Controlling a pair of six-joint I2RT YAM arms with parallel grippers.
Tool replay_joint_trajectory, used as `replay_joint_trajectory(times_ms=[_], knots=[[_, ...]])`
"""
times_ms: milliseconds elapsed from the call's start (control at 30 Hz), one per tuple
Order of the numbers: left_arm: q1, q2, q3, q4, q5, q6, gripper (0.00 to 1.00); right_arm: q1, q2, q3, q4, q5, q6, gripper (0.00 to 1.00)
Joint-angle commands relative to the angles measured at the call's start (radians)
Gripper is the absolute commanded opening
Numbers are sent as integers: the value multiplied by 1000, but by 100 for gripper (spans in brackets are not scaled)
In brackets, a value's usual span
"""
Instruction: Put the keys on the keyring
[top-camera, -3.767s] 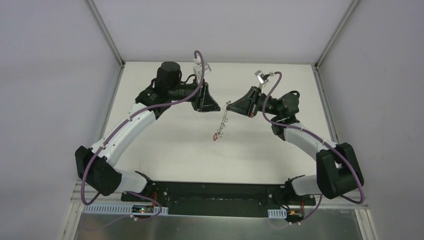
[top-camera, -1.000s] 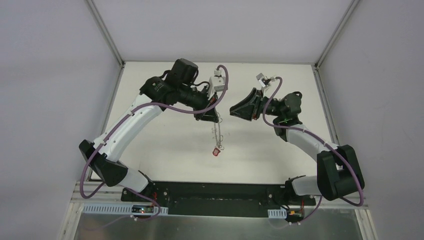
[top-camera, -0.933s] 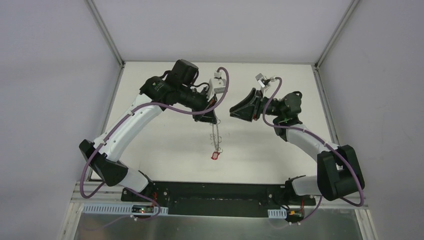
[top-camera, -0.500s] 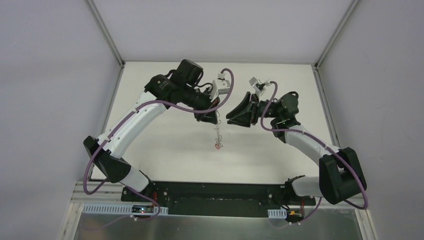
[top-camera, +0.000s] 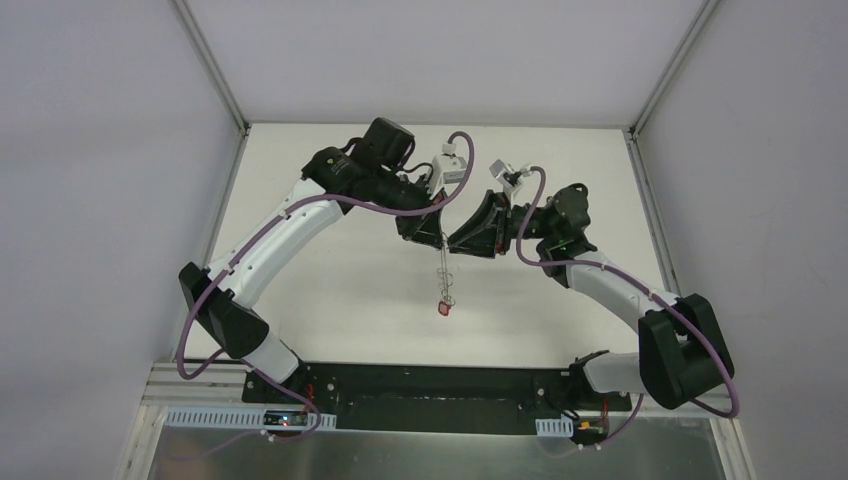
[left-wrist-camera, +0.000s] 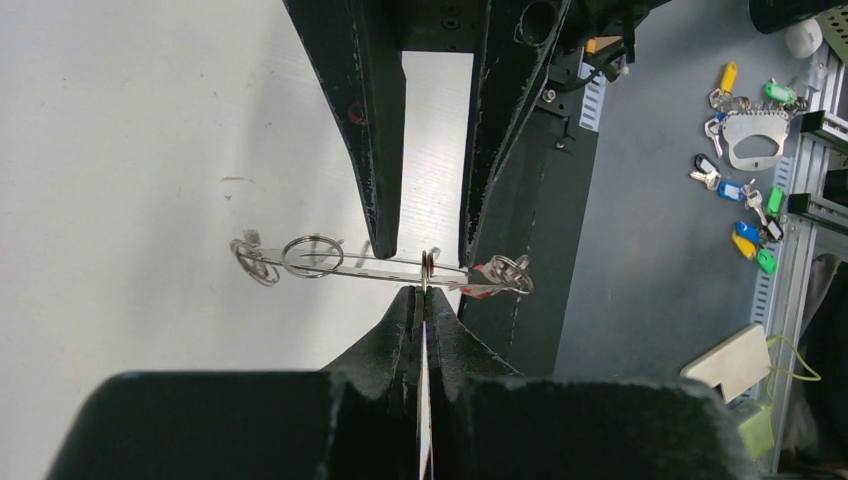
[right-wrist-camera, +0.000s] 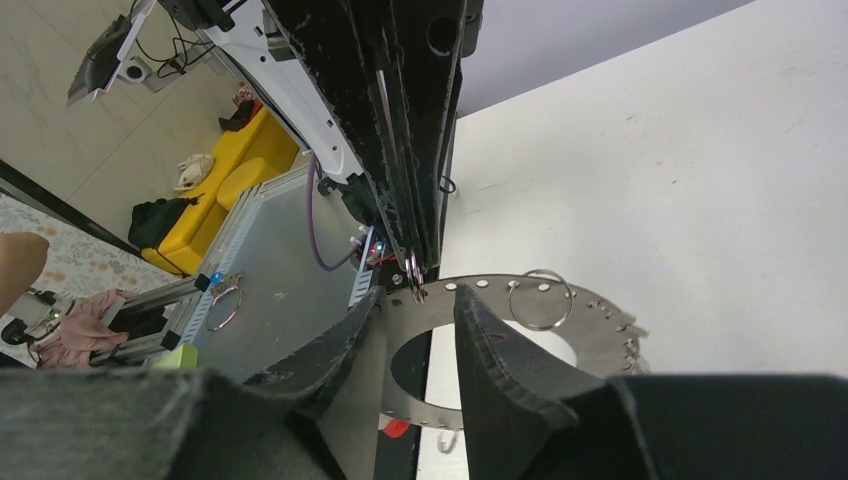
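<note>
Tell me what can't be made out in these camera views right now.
Top external: keyring hangs edge-on, too small to count keys.
Right wrist: right gripper hides the keyring's lower part.
Left wrist: left gripper covers its own grip spot; edge-on, keys merge with wire loops.

In the top view the keyring (top-camera: 444, 275) is seen only edge-on, as a thin line, and the keys (top-camera: 445, 308) at its lower end are too small to be counted. What is clamped between the fingers of the left gripper (left-wrist-camera: 424, 296) is shown only as a thin strip and cannot be named with certainty. In the right wrist view the lower part of the keyring is covered by the fingers of the right gripper (right-wrist-camera: 417, 294).
</note>
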Motion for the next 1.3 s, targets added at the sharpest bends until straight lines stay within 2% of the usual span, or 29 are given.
replay_joint_trajectory(times_ms=[0,633,767,967,1167,1267], knots=[[-11,-7,23,36,52,-23,0,10,-25,48,-7,-6,-52,32],[-12,4,3,42,63,-26,0,23,-12,61,-20,-5,-49,17],[-12,8,3,44,61,-26,0,25,-10,60,-18,-10,-45,0],[-7,1,-8,53,79,-1,0,17,-9,53,22,10,-2,0],[34,-82,-160,257,172,-58,18,-16,2,29,131,58,110,0],[44,-107,-199,304,181,-60,24,-18,10,28,153,65,133,0]])
